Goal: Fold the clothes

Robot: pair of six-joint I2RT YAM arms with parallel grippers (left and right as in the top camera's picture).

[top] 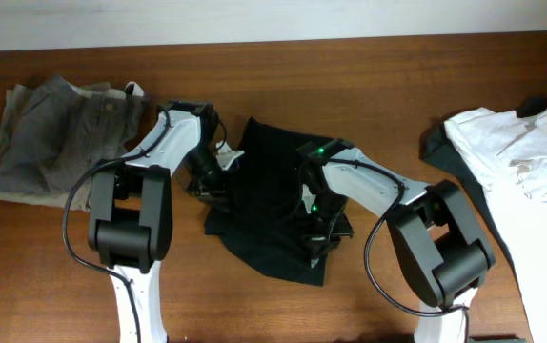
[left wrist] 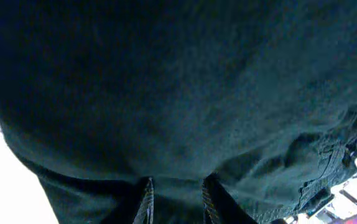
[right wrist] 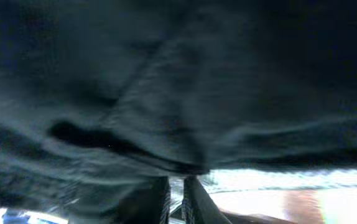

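A black garment [top: 264, 176] lies crumpled in the middle of the brown table [top: 397, 76]. My left gripper [top: 207, 183] is at its left edge. In the left wrist view the dark cloth [left wrist: 178, 93] fills the frame and a fold sits between the fingers [left wrist: 176, 199], which are still partly open. My right gripper [top: 314, 227] is at the garment's lower right part. In the right wrist view its fingers [right wrist: 175, 196] are nearly together, pinching the edge of the black cloth [right wrist: 166, 93] that hangs over the camera.
A folded grey-brown pile of clothes [top: 59, 138] lies at the far left. A white garment [top: 521, 162] lies at the right edge, with a dark cloth [top: 435, 145] partly under it.
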